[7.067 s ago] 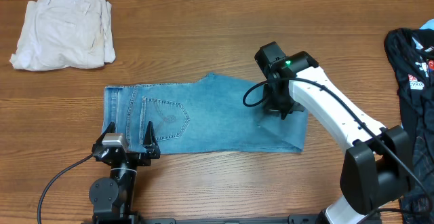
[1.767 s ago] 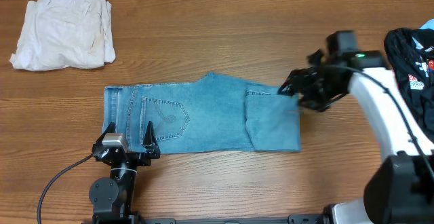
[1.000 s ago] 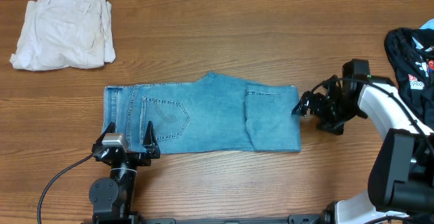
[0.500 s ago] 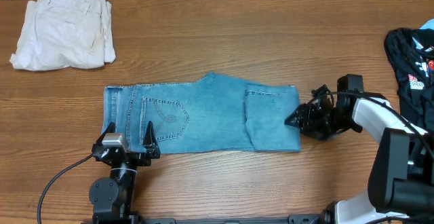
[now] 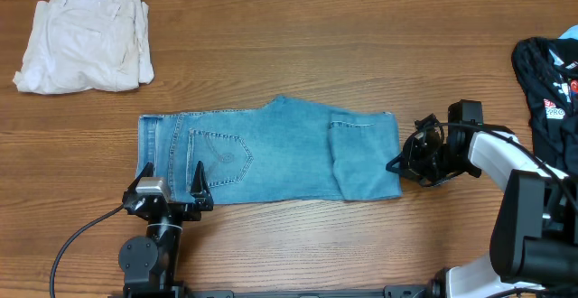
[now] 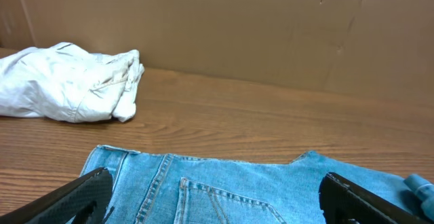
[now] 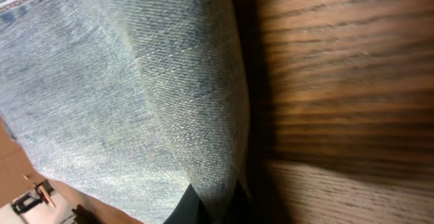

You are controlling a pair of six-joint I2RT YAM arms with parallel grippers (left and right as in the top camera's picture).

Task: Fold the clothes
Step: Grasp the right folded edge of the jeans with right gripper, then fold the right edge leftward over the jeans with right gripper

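- The jeans lie flat on the table, their long axis running left to right between the two arms, with the waist and stitched pocket at the left end and the doubled-over leg at the right end
- The right gripper sits low at the right-hand folded edge of the jeans, gripping the cloth; the rest of the jeans stretches away from it toward the left arm
- The right wrist view is filled by the rolled denim fold running beside bare wood, with a dark fingertip at the bottom of the frame; that gripper is clamped on the fold
- The left gripper rests at the near edge of the waist end of the jeans, jaws spread wide and holding nothing; its wrist view looks out over the waistband and pocket
- Judged from this layout, another fold would carry the right end along the long axis toward the waist, and the right arm is plainly the nearer one to that end
- A white garment lies folded well beyond the waist end of the jeans, far to the left, and a black garment lies well off past the folded end
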